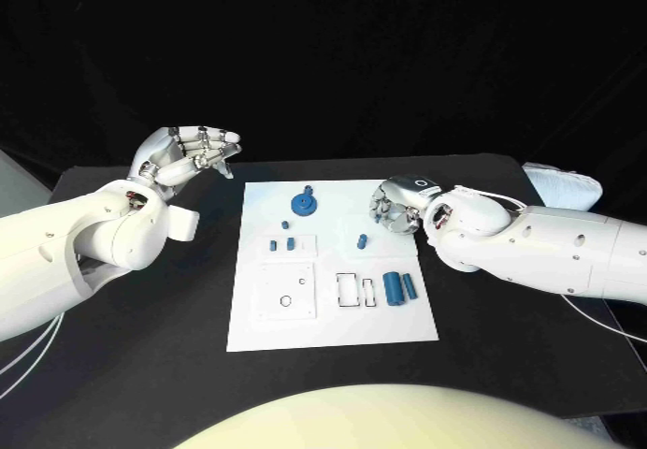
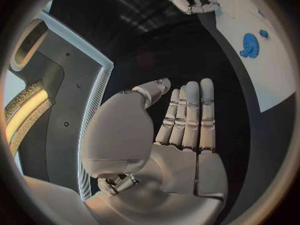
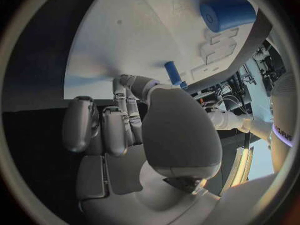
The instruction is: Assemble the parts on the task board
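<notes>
Small blue peg (image 1: 362, 241) standing upright right of centre on the white task board (image 1: 337, 327), just below and left of the right robot hand (image 1: 395, 213); seen again in the right wrist view (image 3: 172, 73) close beyond the fingertips (image 3: 125, 82), not touching them. Probably light, hard plastic, stiff and smooth, so likely to tip or skid under a sideways nudge; best pinched across its sides near the top and lifted straight up. Further up the board, near its top centre, a blue gear (image 1: 305, 202), flat and toothed, easier taken by the raised hub than by the rim. Lower right of the board, a fat blue cylinder (image 1: 394, 286) lying beside a slimmer blue bar (image 1: 409, 286), round and apt to roll. Left of centre, smaller blue pieces (image 1: 286, 224) around the recesses. Right robot hand curled downward over the board's upper right, probably holding something. Left robot hand (image 1: 189, 154) raised over the black table (image 1: 149, 355) at upper left, clear of the board, holding nothing, fingers straight and side by side in its wrist view (image 2: 187, 120).
</notes>
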